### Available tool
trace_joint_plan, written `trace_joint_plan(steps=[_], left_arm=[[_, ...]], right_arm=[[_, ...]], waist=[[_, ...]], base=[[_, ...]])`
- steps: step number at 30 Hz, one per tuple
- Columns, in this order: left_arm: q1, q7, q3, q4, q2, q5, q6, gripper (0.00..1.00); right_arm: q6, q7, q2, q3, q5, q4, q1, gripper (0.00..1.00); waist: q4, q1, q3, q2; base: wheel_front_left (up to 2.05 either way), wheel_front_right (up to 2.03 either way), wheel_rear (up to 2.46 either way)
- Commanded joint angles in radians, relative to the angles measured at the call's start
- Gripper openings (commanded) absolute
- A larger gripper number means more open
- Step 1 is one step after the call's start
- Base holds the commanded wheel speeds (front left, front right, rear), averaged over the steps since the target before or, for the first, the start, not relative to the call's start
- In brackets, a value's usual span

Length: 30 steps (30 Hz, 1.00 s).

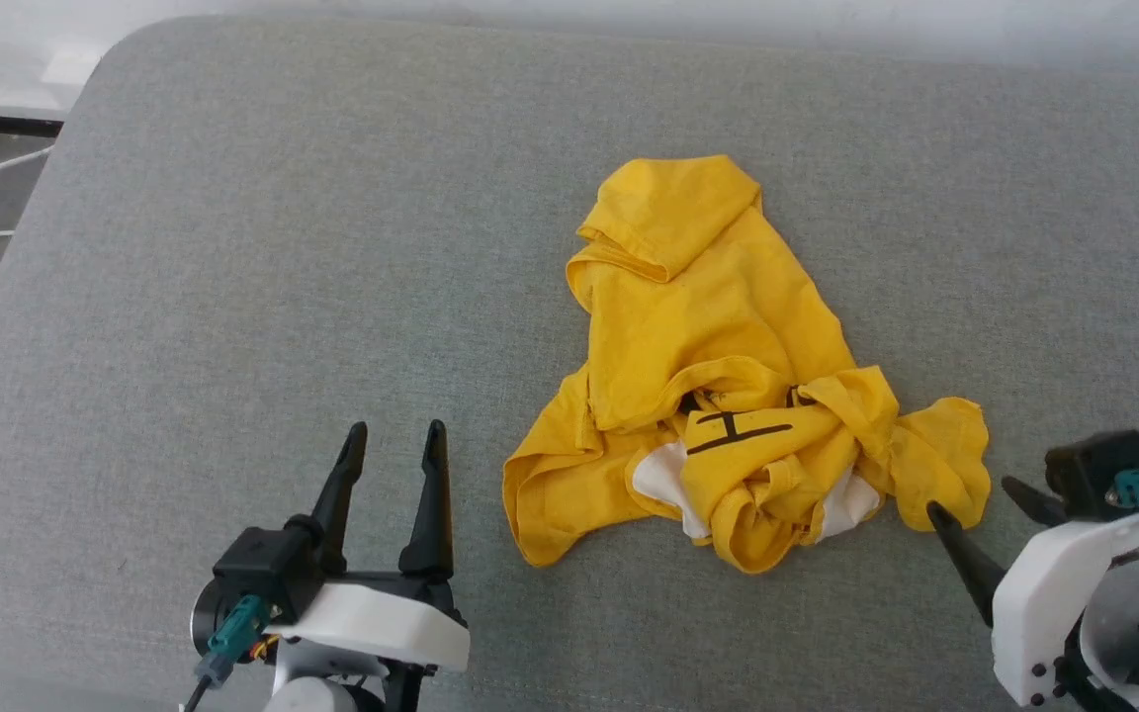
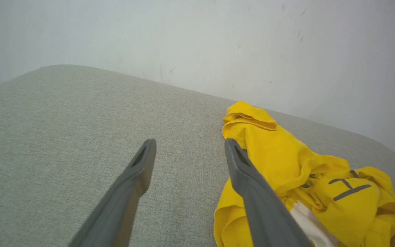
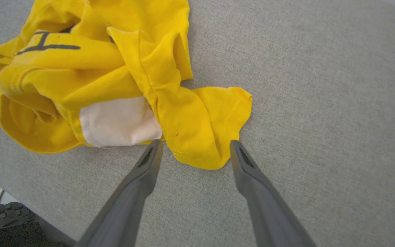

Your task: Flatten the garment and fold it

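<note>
Right gripper [image 3: 195, 144]: jaws spread wide, nothing held, tips flanking a loose yellow flap at the near right edge of the garment [image 1: 718, 326] (contact with the cloth cannot be confirmed). Left gripper [image 1: 397, 427]: jaws likewise wide, empty, over the bare grey cushion [image 1: 233, 247] just left of the garment. Garment lies crumpled in a heap on the cushion, right of centre, white patches and a black line marking exposed, not yet flattened
</note>
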Motion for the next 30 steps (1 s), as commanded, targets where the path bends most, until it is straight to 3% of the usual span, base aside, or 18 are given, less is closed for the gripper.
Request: trace_joint_plan(steps=[1, 12, 13, 14, 15, 21, 26, 30], left_arm=[[-0.006, -0.003, -0.001, -0.003, 0.004, -0.003, 0.003, 1.00], [-0.020, -0.001, -0.005, -0.005, 0.010, -0.007, 0.008, 1.00], [-0.020, -0.001, -0.004, -0.005, 0.010, -0.008, 0.008, 1.00], [-0.020, 0.000, -0.004, -0.006, 0.011, -0.009, 0.009, 1.00], [-0.019, 0.000, -0.004, -0.007, 0.012, -0.009, 0.010, 1.00], [-0.006, -0.002, 0.004, -0.011, 0.017, -0.014, 0.019, 1.00], [-0.001, -0.003, 0.005, -0.015, 0.016, -0.019, 0.024, 1.00], [-0.006, -0.003, -0.004, -0.014, 0.015, -0.020, 0.022, 1.00]], right_arm=[[-0.001, -0.022, -0.007, 0.007, -0.013, 0.017, 0.011, 1.00], [-0.001, -0.153, -0.037, 0.108, -0.096, 0.235, -0.086, 1.00], [-0.001, -0.163, -0.033, 0.104, -0.096, 0.259, -0.098, 0.77], [-0.001, -0.168, -0.033, 0.105, -0.101, 0.281, -0.109, 0.33], [-0.001, -0.173, -0.032, 0.106, -0.103, 0.298, -0.119, 0.00], [-0.001, -0.164, 0.005, 0.082, -0.049, 0.301, -0.159, 0.00], [-0.001, -0.073, 0.086, -0.014, 0.095, 0.191, -0.197, 0.00], [-0.001, -0.003, 0.108, -0.133, 0.117, 0.127, -0.233, 0.00]], waist=[[0.002, 0.0000, 0.004, 0.0000], [0.038, 0.0000, 0.012, 0.0000], [0.042, 0.0000, 0.012, 0.0000], [0.046, 0.0000, 0.011, 0.0000], [0.050, 0.0000, 0.010, 0.0000], [0.048, 0.0000, 0.003, 0.0000], [0.024, 0.0000, -0.001, 0.0000], [0.015, 0.0000, -0.003, 0.0000]], base=[[0.00, 0.00, 0.00], [0.00, 0.00, 0.00], [0.00, 0.00, 0.00], [0.00, 0.00, 0.00], [0.00, 0.00, 0.00], [0.00, 0.00, 0.00], [0.00, 0.00, 0.00], [0.00, 0.00, 0.00]])
